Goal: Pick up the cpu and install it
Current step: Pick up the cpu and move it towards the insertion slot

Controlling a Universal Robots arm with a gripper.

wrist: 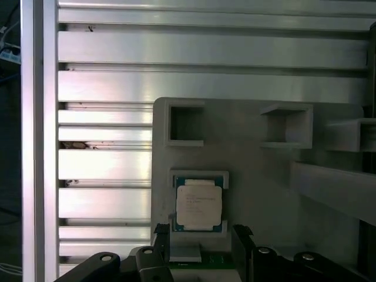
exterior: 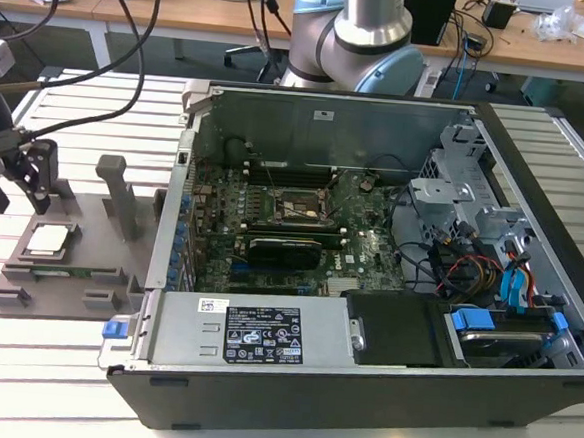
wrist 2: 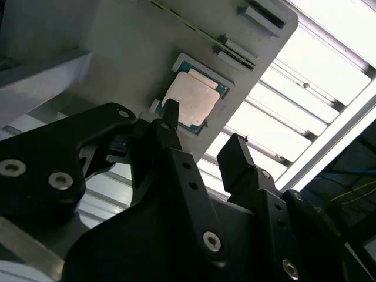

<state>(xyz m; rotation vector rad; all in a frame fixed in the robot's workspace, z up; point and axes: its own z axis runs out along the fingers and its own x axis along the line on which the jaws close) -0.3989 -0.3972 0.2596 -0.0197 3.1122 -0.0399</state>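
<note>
My gripper (exterior: 20,196) – fingers spread, nothing between them – hangs over the end of the grey tray (exterior: 87,257) at the exterior view's left. In both wrist views the two black fingertips (wrist: 161,233) stand apart, one to either side of the line that runs toward the cpu (wrist: 199,204). The gap between them (wrist 2: 202,126) is empty.

The cpu (exterior: 50,239) lies flat in a shallow square recess of the tray, silvery top upward, its blue-green rim framed by the recess wall. In the second wrist view it (wrist 2: 191,100) shows just beyond the nearer fingertip (wrist 2: 170,109), and I am not touching it.

The tray (wrist: 258,176) carries open rectangular pockets and a tall upright peg (exterior: 123,195) – the peg stands between the cpu and the computer case (exterior: 329,121). The tray rests on a slatted aluminium table (exterior: 51,363).

The case lies on its side, well apart from the cpu, toward the exterior view's right, with its panel off. Inside it, the motherboard's socket (exterior: 293,207) sits near the middle. A long black card (exterior: 285,249) lies just beside that socket.

My arm's base (exterior: 355,33) rises behind the case.
</note>
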